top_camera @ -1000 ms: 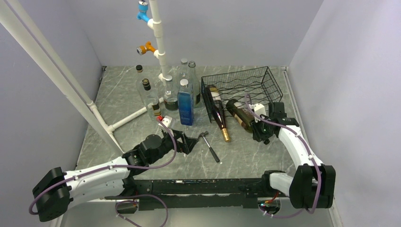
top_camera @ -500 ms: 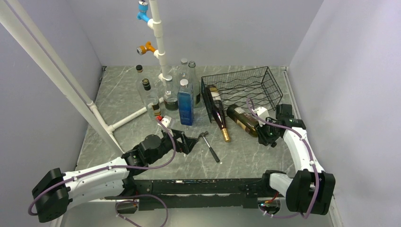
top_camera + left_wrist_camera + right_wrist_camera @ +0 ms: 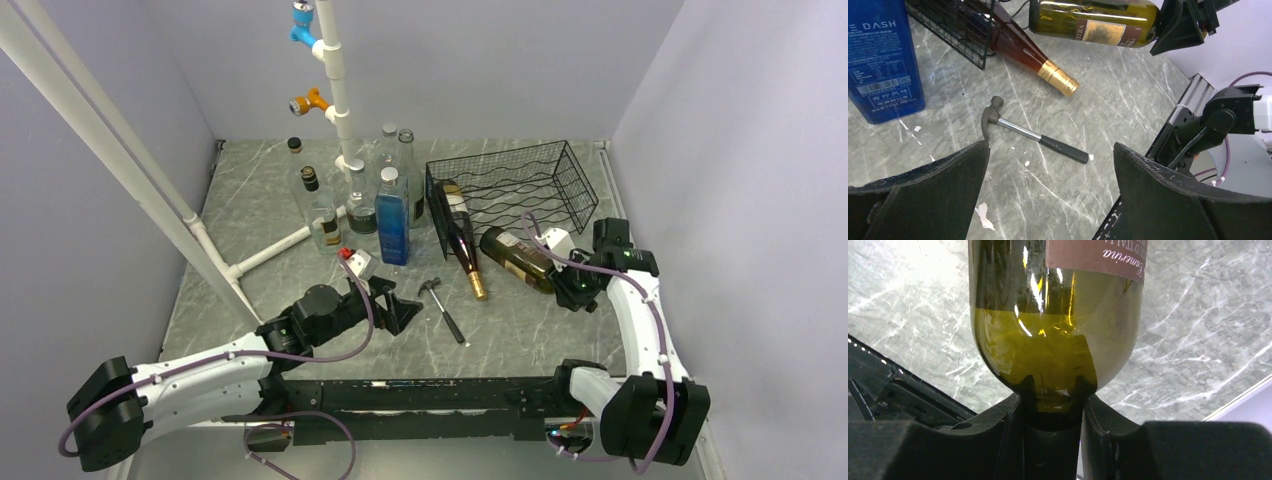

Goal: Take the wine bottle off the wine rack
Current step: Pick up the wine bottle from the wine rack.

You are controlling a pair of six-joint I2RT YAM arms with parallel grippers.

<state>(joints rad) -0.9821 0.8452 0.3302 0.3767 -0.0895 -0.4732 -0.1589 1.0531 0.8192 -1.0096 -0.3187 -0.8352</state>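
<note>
Grey marble table [image 3: 520,330], as I see it from my console. The black wire wine rack [image 3: 540,165] stands at the far right. The green wine bottle [image 3: 513,256] lies near-horizontal just in front of the rack and wholly outside it, and my right gripper [image 3: 1053,412] is clenched around its neck. A second, gold-capped bottle [image 3: 462,243] pokes out of the rack's left end. My left gripper [image 3: 1048,155] hangs with fingers spread wide, near a small hammer [image 3: 1023,132].
</note>
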